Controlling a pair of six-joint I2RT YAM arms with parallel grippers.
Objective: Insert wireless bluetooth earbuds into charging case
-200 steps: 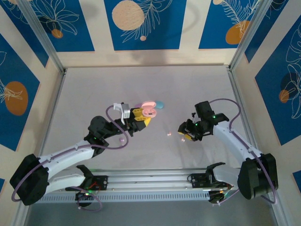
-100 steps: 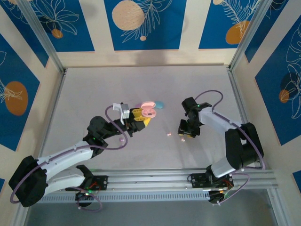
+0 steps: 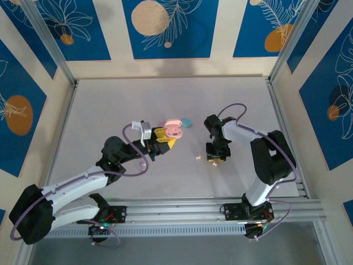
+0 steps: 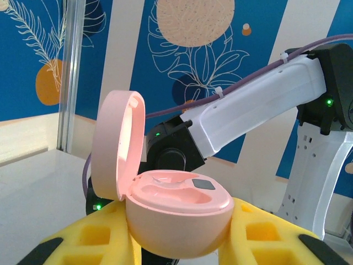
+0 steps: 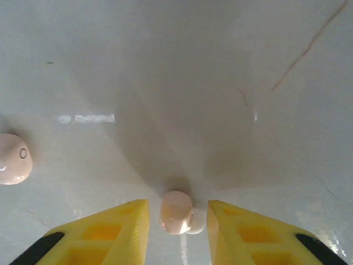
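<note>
Swung inward since earlier frames with right claw (image 3: 215,158), now straddling pale pink earbud (image 5: 175,211) on tabletop (image 5: 220,83). Dead centre between yellow fingers, gaps both sides, not pinched. Glossy, rounded, small stub toward right finger. Second earbud (image 5: 14,159) well off left. Clenched on open pink case (image 4: 176,204) with left claw (image 3: 164,137).

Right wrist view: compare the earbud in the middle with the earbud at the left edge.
The middle earbud sits in the gap of the right tool, touching neither side; the left earbud lies well clear of it. The left earbud shows a small ring mark on its face; the middle earbud shows none. Both are pale, rounded and rest on the table.
</note>
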